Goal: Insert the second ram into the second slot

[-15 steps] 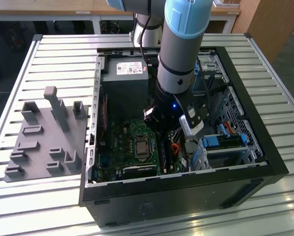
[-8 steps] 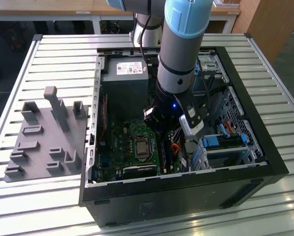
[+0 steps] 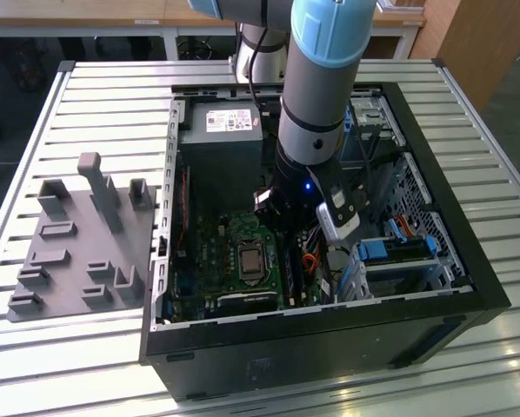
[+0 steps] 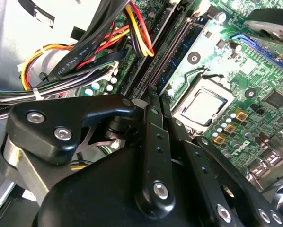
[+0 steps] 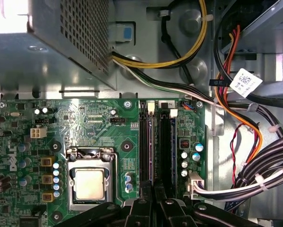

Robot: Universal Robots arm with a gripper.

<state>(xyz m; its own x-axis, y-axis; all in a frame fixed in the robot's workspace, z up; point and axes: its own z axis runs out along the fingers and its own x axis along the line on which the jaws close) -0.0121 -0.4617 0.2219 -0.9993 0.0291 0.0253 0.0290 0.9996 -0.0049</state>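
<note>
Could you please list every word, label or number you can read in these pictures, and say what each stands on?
None can be quoted reliably.
White label on the grey power supply box: print too small to read.
White tag on a black cable: too small.
White lettering along the flat black cable: not legible.
White markings on the green motherboard: too small.

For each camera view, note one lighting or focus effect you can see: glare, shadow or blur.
Exterior view: the computer case interior is shadowed, while the slatted table is unevenly lit. First wrist view: overexposed white glare on the power supply. Second wrist view: the near gripper linkage looks soft, and a washed-out bright patch sits beside the cables.
</note>
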